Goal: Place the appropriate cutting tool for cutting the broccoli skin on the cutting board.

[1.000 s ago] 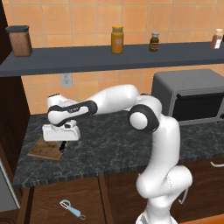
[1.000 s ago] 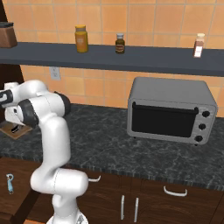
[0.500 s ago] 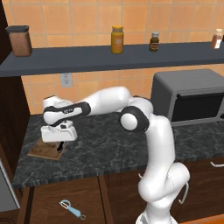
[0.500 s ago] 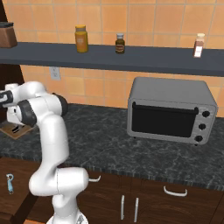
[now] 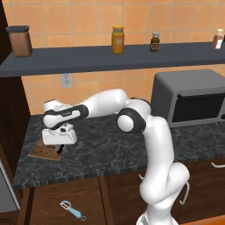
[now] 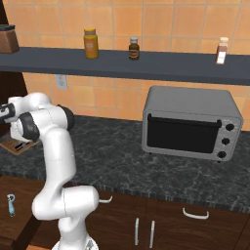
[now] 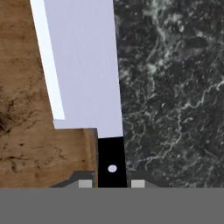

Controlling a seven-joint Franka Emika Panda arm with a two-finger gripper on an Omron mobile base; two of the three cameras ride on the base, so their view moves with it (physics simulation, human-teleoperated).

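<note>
My gripper (image 7: 111, 183) is shut on the black handle (image 7: 111, 159) of the kitchen knife. Its broad silver blade (image 7: 83, 65) lies along the right edge of the brown wooden cutting board (image 7: 26, 131), close above or on it. From the left base view the hand (image 5: 59, 137) hovers low over the board's (image 5: 40, 151) right end on the counter's left part. In the right base view the board (image 6: 14, 146) peeks out beside the arm at the far left. The broccoli is out of view.
The dark marble counter (image 5: 110, 145) holds a grey toaster oven (image 5: 191, 103) at the right. A shelf (image 5: 110, 56) above carries jars. The light-blue-handled peeler (image 5: 72, 210) lies in the open drawer below the counter. A tall dark cabinet side (image 5: 9, 110) borders the counter's left end.
The hand with the knife has drifted slightly left and lower over the board's right end. The rest of the scene is unchanged.
</note>
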